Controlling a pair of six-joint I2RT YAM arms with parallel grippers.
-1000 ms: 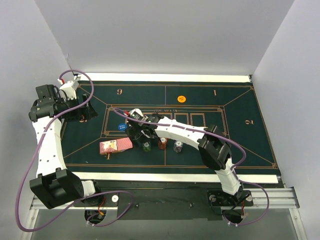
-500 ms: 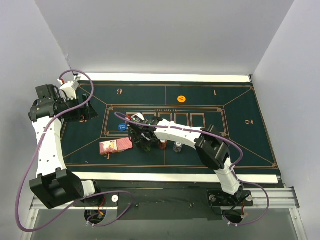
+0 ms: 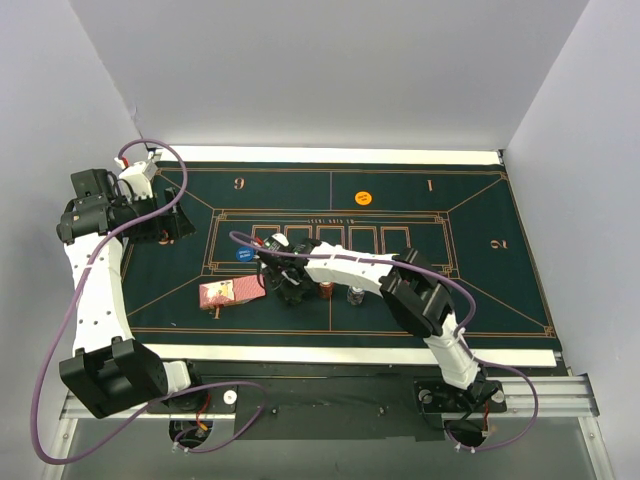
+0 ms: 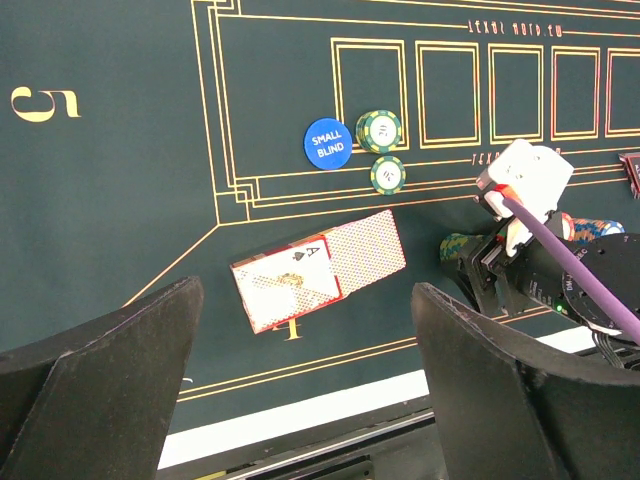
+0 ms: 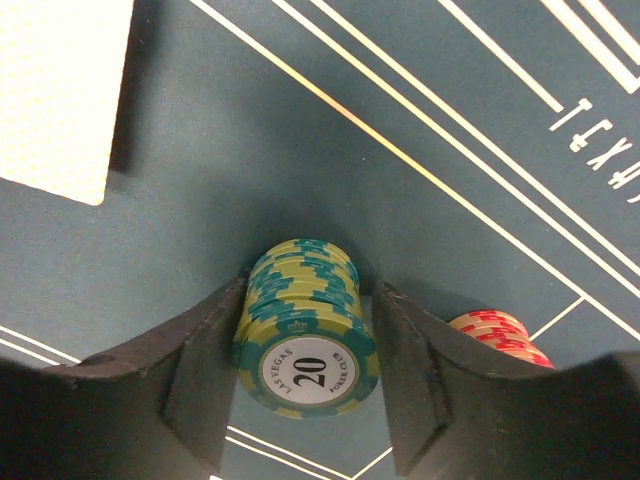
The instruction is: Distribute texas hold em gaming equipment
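While the left arm [image 3: 95,290] is seen unchanged from a second ago, parked over the left edge of the mat with the left gripper [image 4: 307,288] spread wide and holding nothing, the right arm [image 3: 370,268] is found still in about the same place. The right gripper [image 5: 310,295], held wider beside the chip row a second earlier, is now drawn in around the green chip stack [image 5: 305,340], with a finger [image 5: 205,370] pressed against each side of it. The stack stands upright on the felt, and its top chip is marked 20.

The rest is seen where it was. The red chip stack [image 3: 326,291] is placed just to the right of the held one, and the grey chip stack [image 3: 356,295] just beyond that. The playing cards [image 4: 320,268] are laid to the left of the gripper, an ace of spades face up on red-patterned backs. The blue small-blind button [image 4: 329,144] is set further back, with two smaller green chip piles [image 4: 379,130] just beside it. The orange button [image 3: 363,198] is placed well apart, near the far edge.

Everything is laid on a dark green felt mat [image 3: 480,260] ruled with orange lines and numbers. The mat is bordered by a white strip [image 3: 350,352] at its near side, with a metal rail [image 3: 540,385] below that. The table is enclosed by plain pale grey walls [image 3: 330,70] on three sides.
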